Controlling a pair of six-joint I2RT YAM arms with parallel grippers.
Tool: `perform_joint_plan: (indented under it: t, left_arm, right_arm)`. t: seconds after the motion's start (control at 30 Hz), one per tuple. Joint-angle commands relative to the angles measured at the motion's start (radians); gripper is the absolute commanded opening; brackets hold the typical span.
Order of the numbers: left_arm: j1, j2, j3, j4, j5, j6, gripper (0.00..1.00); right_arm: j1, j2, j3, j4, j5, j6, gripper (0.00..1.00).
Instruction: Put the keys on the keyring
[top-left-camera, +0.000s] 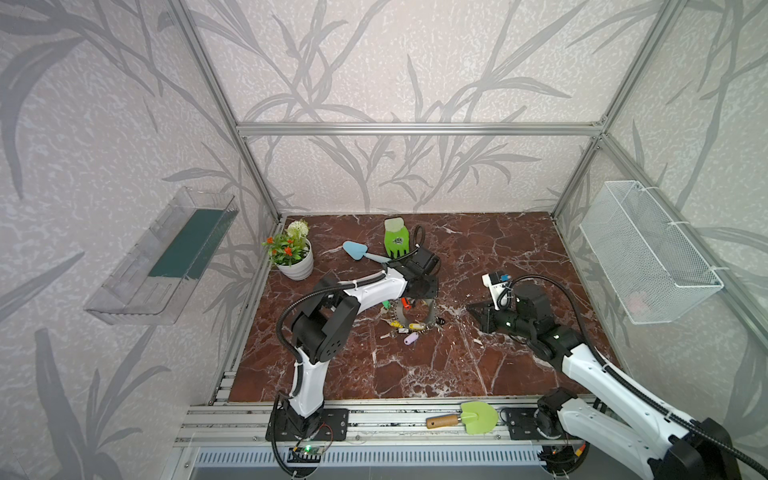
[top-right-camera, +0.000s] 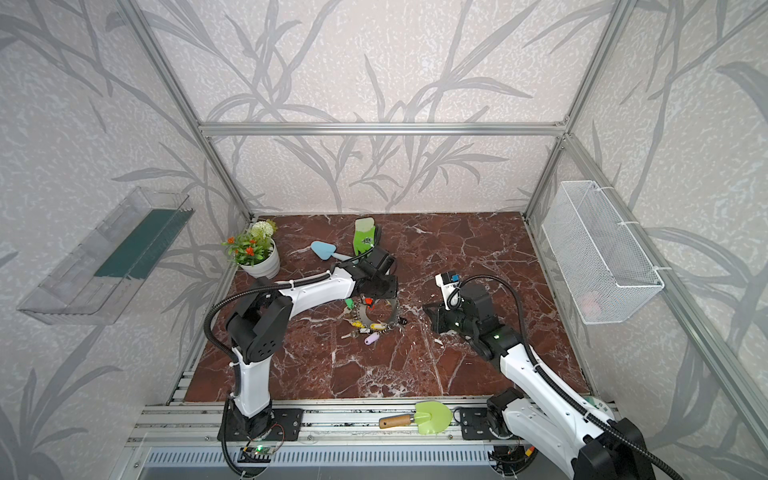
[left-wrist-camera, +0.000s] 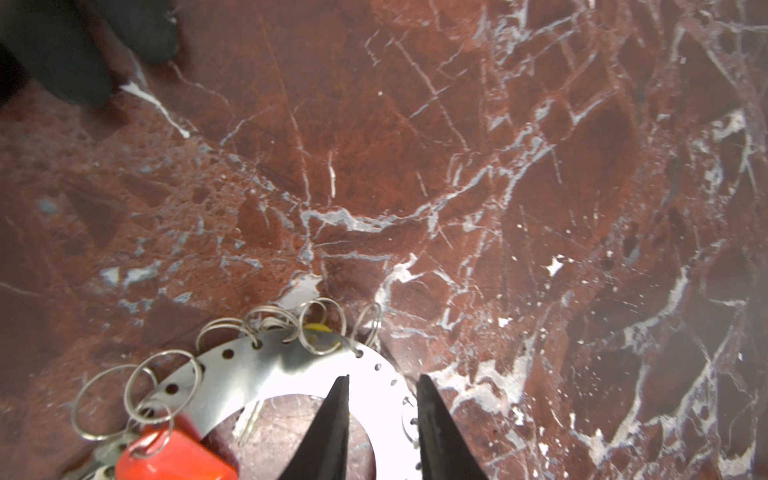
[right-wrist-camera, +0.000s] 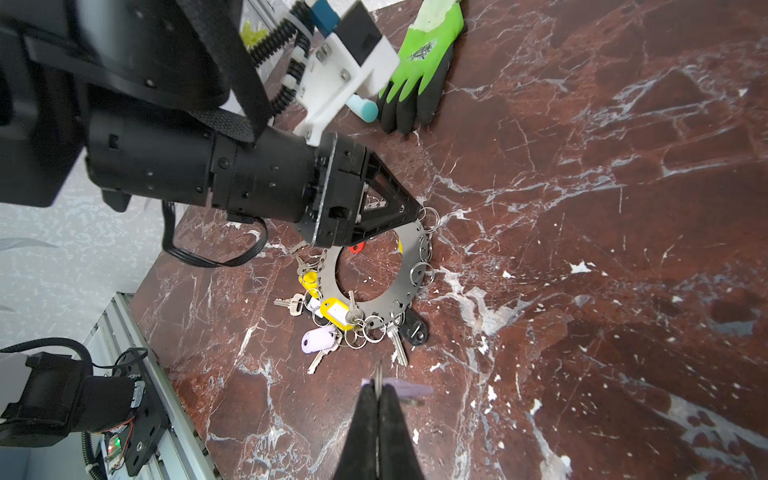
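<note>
Red marble tabletop (top-left-camera: 415, 365) holds keyring (right-wrist-camera: 409, 257) between leaf-papered walls (top-left-camera: 374, 62).

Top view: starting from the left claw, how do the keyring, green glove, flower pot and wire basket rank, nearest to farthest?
1. keyring, right at the left claw.
2. green glove, just behind, toward the back wall.
3. flower pot, back-left corner.
4. wire basket, up on the right wall.
</note>
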Motion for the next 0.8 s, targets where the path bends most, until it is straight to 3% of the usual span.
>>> perform_joint_plan:
  t: [0.0, 0.43, 0.77]
  left_arm:
    - [-0.021, -0.018, 0.013, -0.053, 0.003, 0.023, 0.30]
    - [-0.069, 0.057, 0.076, -0.120, -0.047, -0.036, 0.27]
    - [-0.055, 0.051, 0.071, -0.117, -0.109, -0.046, 0.25]
  right_arm:
    - [-0.004, 0.007, -0.006, 0.025, -0.018, 0.004, 0.00]
    - [-0.004, 0.023, -0.001, 0.025, -0.033, 0.006, 0.00]
    - [-0.005, 0.029, 0.003, 0.027, -0.037, 0.006, 0.00]
